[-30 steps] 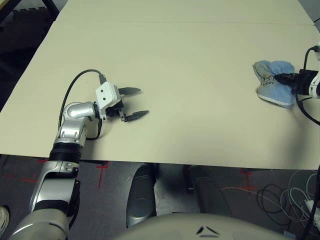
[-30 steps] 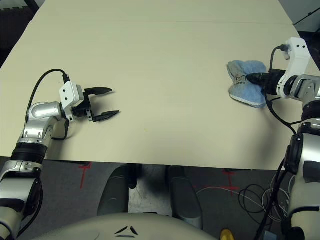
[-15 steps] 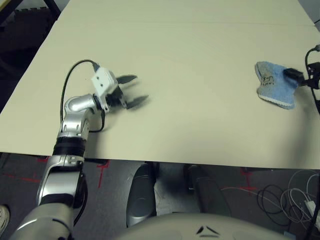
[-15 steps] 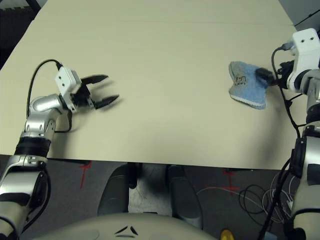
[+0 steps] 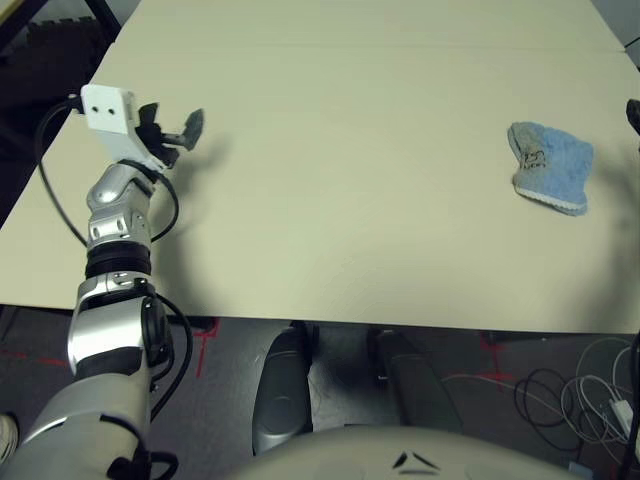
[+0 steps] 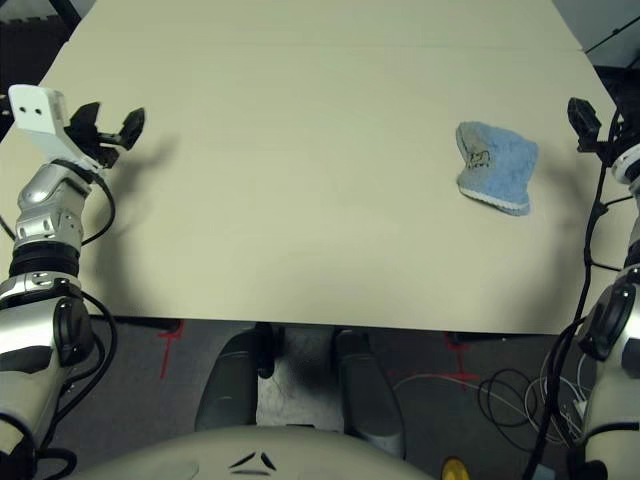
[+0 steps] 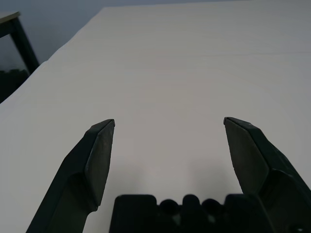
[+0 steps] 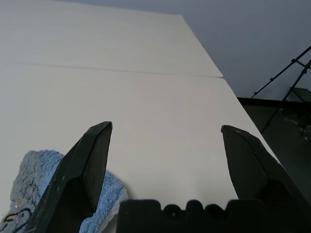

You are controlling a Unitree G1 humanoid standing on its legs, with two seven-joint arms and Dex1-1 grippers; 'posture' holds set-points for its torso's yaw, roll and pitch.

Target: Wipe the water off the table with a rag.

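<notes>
The light-blue rag (image 5: pixel 550 166) lies crumpled on the right side of the cream table (image 5: pixel 350 110), its white lettered patch facing left. My right gripper (image 6: pixel 592 120) hangs open just right of the rag and apart from it; the right wrist view shows its gripper (image 8: pixel 165 127) spread wide with the rag (image 8: pixel 29 194) below its fingers. My left gripper (image 5: pixel 175 125) is raised near the table's left edge, open and empty, with bare tabletop between the gripper (image 7: pixel 167 121) fingers. I cannot make out any water droplets on the table.
A thin seam (image 5: pixel 400 46) crosses the far part of the table. Loose cables (image 5: pixel 590 390) lie on the floor at the front right, and red tape marks (image 5: pixel 205 335) sit under the front edge. A dark stand leg (image 8: pixel 282 77) rises beyond the right edge.
My right gripper has let go of the rag and drawn back to the right. The left arm has swung up and out to the table's left edge. The rag stays put.
</notes>
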